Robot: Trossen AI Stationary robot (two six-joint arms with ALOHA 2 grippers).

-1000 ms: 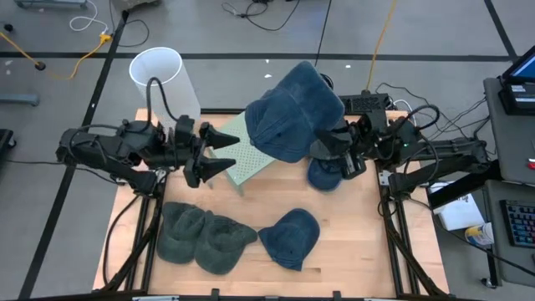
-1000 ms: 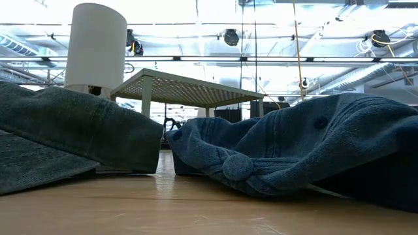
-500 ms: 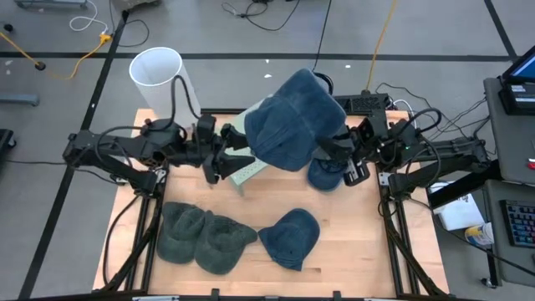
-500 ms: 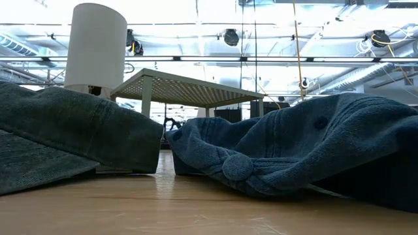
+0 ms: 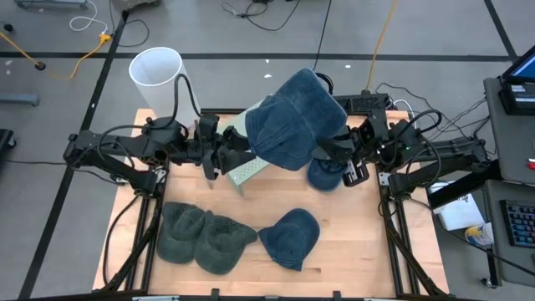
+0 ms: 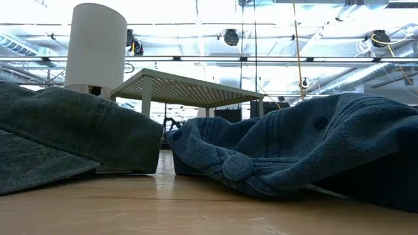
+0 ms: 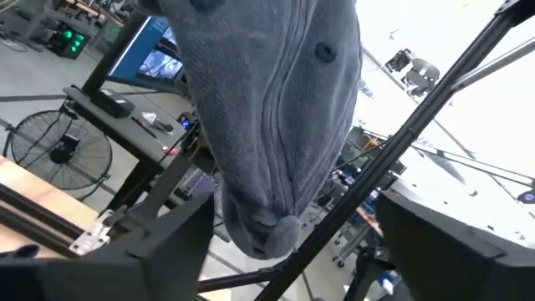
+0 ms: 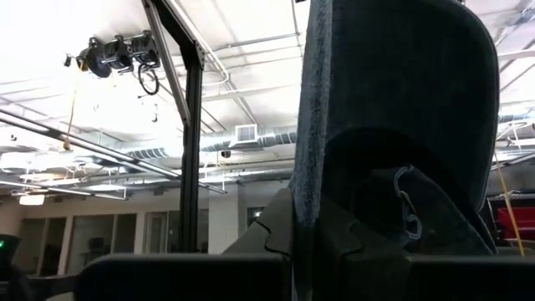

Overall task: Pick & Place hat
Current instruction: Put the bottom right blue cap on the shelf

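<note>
Wooden table (image 5: pixel 351 226) under workshop lights: we see the right gripper (image 5: pixel 328 150) pinching a blue hat (image 5: pixel 292 121) and holding it up above the small slatted stand (image 5: pixel 247 167). Our left gripper (image 5: pixel 238 153) reaches in from the other side, fingers spread on either side of the hat's hanging edge. Two green hats (image 5: pixel 201 234) and another blue hat (image 5: pixel 292 237) lie near the front edge; a white tube (image 5: pixel 159 75) stands at the back.

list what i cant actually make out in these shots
- High view: the right gripper fingertips, hidden under the held blue hat.
- High view: whether the left gripper touches that hat; its fingertips vanish at the crown.
- Low view: both grippers, out of frame; the table hats fill it.
- High view: most of the small green table, covered by hat and arm.
</note>
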